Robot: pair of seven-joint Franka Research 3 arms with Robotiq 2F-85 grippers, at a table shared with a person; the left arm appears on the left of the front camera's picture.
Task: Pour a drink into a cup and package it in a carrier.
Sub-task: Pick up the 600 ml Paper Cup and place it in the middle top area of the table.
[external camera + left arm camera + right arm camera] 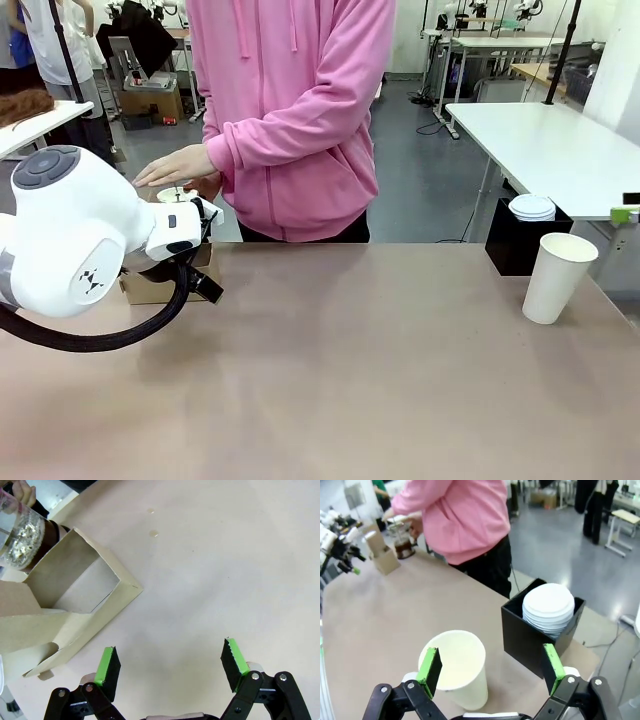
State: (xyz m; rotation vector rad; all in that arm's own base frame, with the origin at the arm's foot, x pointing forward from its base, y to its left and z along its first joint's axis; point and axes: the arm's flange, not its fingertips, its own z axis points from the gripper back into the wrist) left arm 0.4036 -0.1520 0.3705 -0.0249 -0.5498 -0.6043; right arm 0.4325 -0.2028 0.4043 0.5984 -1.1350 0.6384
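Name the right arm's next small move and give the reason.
Probably centre the open right gripper over the cup before closing: the cup stands upright, seemingly empty, ungripped, and sits nearer one finger than the other.

L arm point(75, 235) – white rounded shell, black cable point(100, 342); L gripper point(170, 660), R gripper point(491, 661) black, green pads point(106, 662). Person point(290, 60) – pink hoodie point(300, 160).

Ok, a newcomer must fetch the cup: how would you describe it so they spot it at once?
On the brown table, go to the end on the robot's right. Next to a black box of stacked white lids stands the cup: tall, tapered, plain white paper, open-topped, unlike the flat lids.
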